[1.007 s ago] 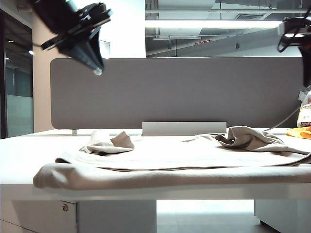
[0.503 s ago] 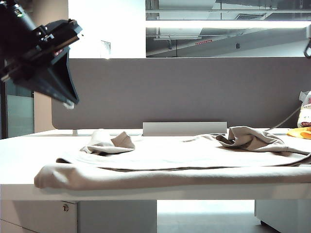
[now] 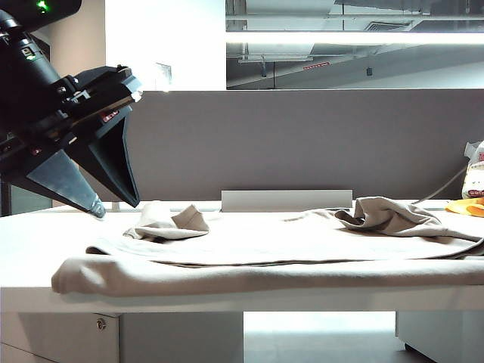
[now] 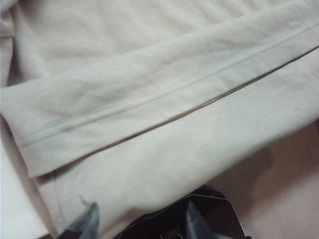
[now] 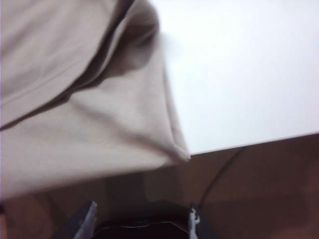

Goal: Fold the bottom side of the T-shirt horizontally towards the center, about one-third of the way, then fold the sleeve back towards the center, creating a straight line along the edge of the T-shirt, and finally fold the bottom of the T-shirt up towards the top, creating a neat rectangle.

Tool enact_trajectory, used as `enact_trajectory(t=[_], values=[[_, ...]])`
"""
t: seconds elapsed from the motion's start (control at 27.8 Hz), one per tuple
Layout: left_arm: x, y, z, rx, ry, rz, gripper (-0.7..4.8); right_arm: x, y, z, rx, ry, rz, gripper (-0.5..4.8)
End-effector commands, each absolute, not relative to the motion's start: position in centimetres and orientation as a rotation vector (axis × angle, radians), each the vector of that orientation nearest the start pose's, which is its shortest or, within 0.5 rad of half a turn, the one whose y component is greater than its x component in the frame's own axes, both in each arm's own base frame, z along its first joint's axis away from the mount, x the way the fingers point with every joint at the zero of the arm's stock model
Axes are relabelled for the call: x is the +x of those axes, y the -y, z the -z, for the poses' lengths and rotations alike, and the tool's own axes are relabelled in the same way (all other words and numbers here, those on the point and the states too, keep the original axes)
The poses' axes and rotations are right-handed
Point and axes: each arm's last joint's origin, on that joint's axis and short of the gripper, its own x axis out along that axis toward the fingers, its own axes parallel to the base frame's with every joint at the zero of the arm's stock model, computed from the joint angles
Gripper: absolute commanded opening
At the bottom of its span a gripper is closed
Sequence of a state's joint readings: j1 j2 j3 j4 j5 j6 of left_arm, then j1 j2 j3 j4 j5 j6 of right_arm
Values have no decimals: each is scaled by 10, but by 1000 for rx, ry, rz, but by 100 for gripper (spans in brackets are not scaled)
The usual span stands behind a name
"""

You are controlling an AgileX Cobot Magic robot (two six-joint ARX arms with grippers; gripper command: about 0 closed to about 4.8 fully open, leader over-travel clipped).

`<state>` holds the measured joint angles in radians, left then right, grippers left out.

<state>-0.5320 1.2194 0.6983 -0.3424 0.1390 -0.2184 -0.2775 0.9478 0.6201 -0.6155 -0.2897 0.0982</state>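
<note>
T-shirt (image 3: 272, 249) folded flat across white table (image 3: 30, 234), hemmed edge (image 4: 164, 94) on top. Left gripper (image 3: 113, 204) at 9 o'clock, above cloth, fingers spread, empty. Right gripper (image 5: 141, 219) over T-shirt's 3 o'clock end, fingers spread, empty.

One T-shirt (image 3: 272, 249) is lying across one white tabletop (image 3: 30, 242), and it is showing two bunched sleeves, one toward the left (image 3: 170, 221) and one toward the right (image 3: 389, 214). One hemmed bottom edge (image 4: 164, 94) is running across the left wrist view. Two hands are showing: the left hand (image 3: 113, 204) is hanging over the tabletop's left end, and the right hand (image 5: 142, 219) is appearing only in its own wrist view, each with two fingers standing apart. One grey partition (image 3: 302, 144) is standing behind.
</note>
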Motion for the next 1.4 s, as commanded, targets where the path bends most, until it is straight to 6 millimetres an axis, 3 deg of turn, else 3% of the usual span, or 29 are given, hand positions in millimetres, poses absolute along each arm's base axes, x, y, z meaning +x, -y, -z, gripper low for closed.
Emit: enact_trajectory(t=[0.04,0.14,0.29,0.47,0.58,0.72,1.01,1.4], values=[[200,122,-209,-25,-911,524,235,171,41,-222,389,-878,28,235],[200,122,-208,-21,-913,507,279,172,41,-222,394,-868,30,235],[200,121,-206,-17,-913,497,284,175,41,-221,411,-869,41,235],[200,121,-207,-43,-911,487,284,185,43,-202,440,-991,42,236],[199,121,-206,-39,-926,482,294,192,45,-186,456,-1085,38,278],[196,118,-198,-29,-953,459,351,197,46,-175,441,-1141,24,290],[184,110,-169,-66,-1018,419,375,201,48,-178,424,-1097,28,293],[187,112,-171,-114,-987,436,374,205,49,-180,415,-1054,27,293]])
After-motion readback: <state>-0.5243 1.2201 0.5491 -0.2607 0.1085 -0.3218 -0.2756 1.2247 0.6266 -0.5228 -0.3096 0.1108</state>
